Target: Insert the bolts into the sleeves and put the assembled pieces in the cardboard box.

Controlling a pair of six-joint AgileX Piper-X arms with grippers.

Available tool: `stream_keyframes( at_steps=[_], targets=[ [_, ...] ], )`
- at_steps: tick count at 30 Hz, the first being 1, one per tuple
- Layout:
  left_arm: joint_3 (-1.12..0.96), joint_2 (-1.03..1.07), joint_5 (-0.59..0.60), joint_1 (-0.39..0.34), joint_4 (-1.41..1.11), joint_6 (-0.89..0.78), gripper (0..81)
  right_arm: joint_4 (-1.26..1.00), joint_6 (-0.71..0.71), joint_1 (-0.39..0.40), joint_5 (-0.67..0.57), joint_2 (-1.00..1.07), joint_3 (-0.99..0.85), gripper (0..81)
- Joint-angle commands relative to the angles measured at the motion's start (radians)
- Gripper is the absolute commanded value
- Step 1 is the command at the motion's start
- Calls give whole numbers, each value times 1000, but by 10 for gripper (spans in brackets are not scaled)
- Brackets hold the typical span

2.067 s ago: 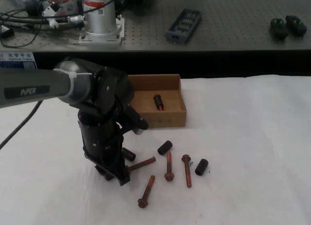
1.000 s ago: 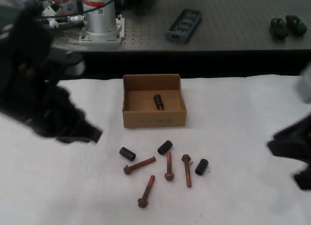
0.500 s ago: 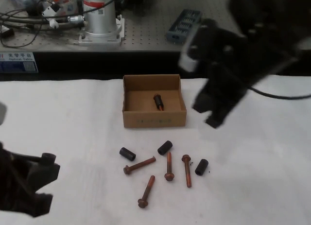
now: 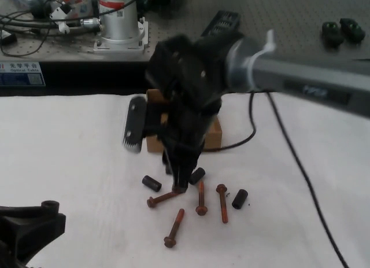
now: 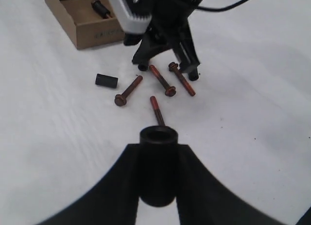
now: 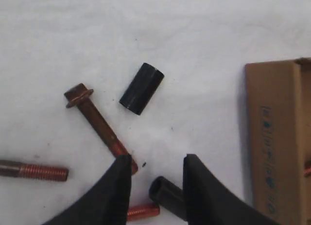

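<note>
White cloth [image 4: 300,221] covers the worktop, and a perforated metal table [image 4: 277,25] stands beyond its far edge. Toward the middle of that far edge sits the cardboard box [image 5: 92,33] with one assembled piece [image 5: 99,8] lying inside, so a single unit looks finished. On the cloth between the box and the near edge lie four loose bolts [image 4: 174,227] and three bare sleeves [image 4: 240,198], none of them mated. The right gripper [image 6: 156,163] hangs just over this cluster, its fingers parted and holding nothing. One finger is at the threaded end of the nearest bolt [image 6: 97,120], and a loose sleeve [image 6: 167,193] lies just beside the other. Near the worktop's near left corner, the left gripper [image 5: 158,154] is clamped around a fourth sleeve [image 5: 158,191], its open bore facing the wrist camera. Four bolts and four sleeves suggest four insertions and four trips to the box remain, so most of the task lies ahead.
</note>
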Motion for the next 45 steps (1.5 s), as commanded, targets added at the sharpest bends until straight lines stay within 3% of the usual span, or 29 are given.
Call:
stream_keyframes(
  at_steps=[1, 10, 33, 37, 42, 45],
  targets=[
    [-1, -23, 13, 1, -5, -14, 6, 9, -8, 5, -5, 3, -15, 300],
    [15, -27, 13, 1, 2, -14, 6, 5, -8, 43, -30, 19, -13, 276],
    [47, -27, 13, 1, 0, -14, 6, -41, -15, 42, -47, 97, -11, 264],
    [47, -27, 13, 1, 0, -14, 6, -35, 6, 42, -47, 99, -11, 199],
    [47, -27, 13, 1, 0, -14, 6, -38, 127, 45, -47, 99, -11, 10],
    [47, -27, 13, 1, 0, -14, 6, -38, 243, 50, -47, 87, -11, 38]
  ],
)
